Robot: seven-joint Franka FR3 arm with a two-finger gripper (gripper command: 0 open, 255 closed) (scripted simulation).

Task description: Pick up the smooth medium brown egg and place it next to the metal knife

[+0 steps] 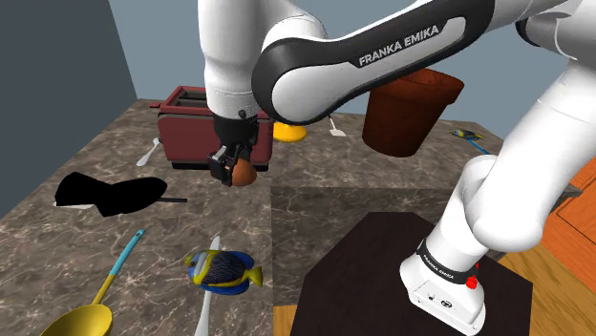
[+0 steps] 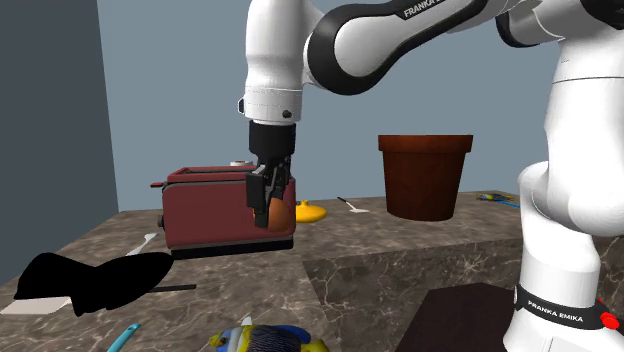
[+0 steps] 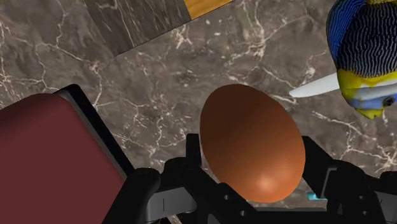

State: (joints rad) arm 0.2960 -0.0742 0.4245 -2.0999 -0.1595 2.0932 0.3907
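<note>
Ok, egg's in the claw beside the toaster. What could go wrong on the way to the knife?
1. The smooth brown egg is clasped in the black claw above the marble counter; its rounded shell could slip out and drop.
2. The dark red toaster stands right beside the claw, so a sideways swing might clip it.
3. The blue and yellow striped fish lies against the white knife blade, so space is tight and the egg may roll.

Brown egg [image 3: 251, 143]; dark red toaster [image 1: 186, 138]; blue-yellow striped fish [image 1: 224, 269]; reddish-brown pot [image 2: 424, 178]; dark white-veined countertop [image 1: 248, 215].
</note>
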